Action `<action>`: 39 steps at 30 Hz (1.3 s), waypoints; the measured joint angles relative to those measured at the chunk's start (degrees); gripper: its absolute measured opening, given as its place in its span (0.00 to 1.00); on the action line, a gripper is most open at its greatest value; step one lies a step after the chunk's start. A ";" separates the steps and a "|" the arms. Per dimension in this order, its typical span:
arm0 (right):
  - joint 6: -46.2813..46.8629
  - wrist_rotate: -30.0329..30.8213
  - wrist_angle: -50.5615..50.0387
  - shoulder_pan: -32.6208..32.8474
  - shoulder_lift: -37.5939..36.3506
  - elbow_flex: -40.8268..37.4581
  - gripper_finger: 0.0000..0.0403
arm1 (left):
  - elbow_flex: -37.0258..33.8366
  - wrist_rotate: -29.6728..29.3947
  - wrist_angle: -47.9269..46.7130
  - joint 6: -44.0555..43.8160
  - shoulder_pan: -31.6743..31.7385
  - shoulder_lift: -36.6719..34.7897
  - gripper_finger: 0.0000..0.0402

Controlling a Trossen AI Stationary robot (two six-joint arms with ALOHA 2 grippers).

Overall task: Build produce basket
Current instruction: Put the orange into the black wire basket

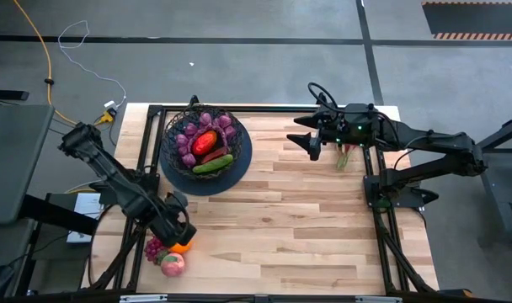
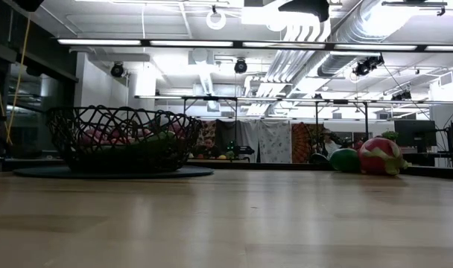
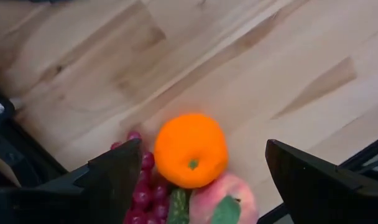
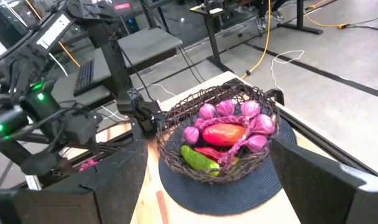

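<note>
The black wire basket (image 1: 173,126) stands on a dark round mat at the table's far left; in it lie purple onions (image 4: 207,112), a red-orange mango (image 4: 224,133) and a green cucumber (image 4: 198,160). At the near left corner an orange (image 3: 190,149), a pink peach (image 3: 217,198) and a grape bunch (image 3: 141,193) lie together on the wood. My left gripper (image 1: 178,234) hangs open over them, pointing down, its fingers (image 3: 117,180) on either side of the orange without touching it. My right gripper (image 1: 300,135) waits open, raised, at the far right.
More produce lies under the right arm at the far right edge (image 1: 344,156); the low view shows it as a green piece (image 2: 346,160) and a red-pink piece (image 2: 379,155). Black frame rails (image 1: 142,151) run along the table's sides. Bare wood (image 1: 298,219) fills the middle.
</note>
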 joint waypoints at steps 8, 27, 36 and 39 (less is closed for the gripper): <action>0.24 0.00 -0.07 0.00 0.00 0.00 0.82 | 0.00 1.06 3.02 -1.64 -2.26 2.88 0.82; 4.35 0.00 -0.02 0.02 0.00 0.00 0.82 | -2.08 0.38 3.27 -3.02 -5.83 2.97 0.83; 4.35 0.38 -0.03 0.00 0.00 0.00 0.82 | -4.27 1.32 4.56 -1.38 -4.49 2.93 0.86; 4.23 0.39 -0.03 0.00 0.00 0.00 0.82 | -5.78 3.27 8.34 -1.37 -4.14 2.93 0.86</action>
